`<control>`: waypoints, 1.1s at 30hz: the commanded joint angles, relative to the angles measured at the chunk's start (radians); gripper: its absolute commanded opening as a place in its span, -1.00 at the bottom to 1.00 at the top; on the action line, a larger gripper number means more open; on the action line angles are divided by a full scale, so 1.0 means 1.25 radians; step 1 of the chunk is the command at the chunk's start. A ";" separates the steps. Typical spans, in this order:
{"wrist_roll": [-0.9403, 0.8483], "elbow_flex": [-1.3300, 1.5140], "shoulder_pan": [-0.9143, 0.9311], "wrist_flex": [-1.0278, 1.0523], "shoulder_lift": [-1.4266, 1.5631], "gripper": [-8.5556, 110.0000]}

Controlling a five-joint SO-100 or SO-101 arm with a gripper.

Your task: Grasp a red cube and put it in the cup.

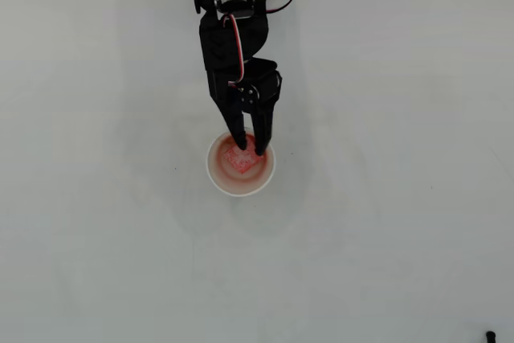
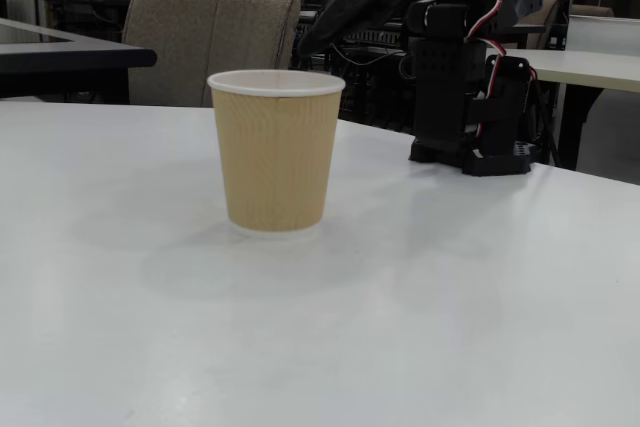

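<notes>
Overhead view: I see gripper (image 1: 250,149) over cup (image 1: 218,180) rim, jaws nearly closed, empty; red cube (image 1: 241,161) lying inside cup.

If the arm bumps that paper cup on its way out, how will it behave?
The cup looks like light ribbed paper, so it would probably slide or tip easily. It narrows toward its base, so a knock near the rim seems riskier. The red cube inside adds little weight. The gripper hangs over its rim.
</notes>
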 commanded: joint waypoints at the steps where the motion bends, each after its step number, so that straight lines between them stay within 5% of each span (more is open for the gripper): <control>1: -0.005 -0.048 0.038 -0.025 -0.006 -0.73; 13: -0.006 -0.004 0.269 -0.093 -0.012 -0.76; 22: 0.033 0.018 0.355 0.009 0.074 -0.85; 29: 0.346 0.085 0.271 0.179 0.210 -0.85; 33: 0.369 0.142 0.147 0.234 0.201 -0.85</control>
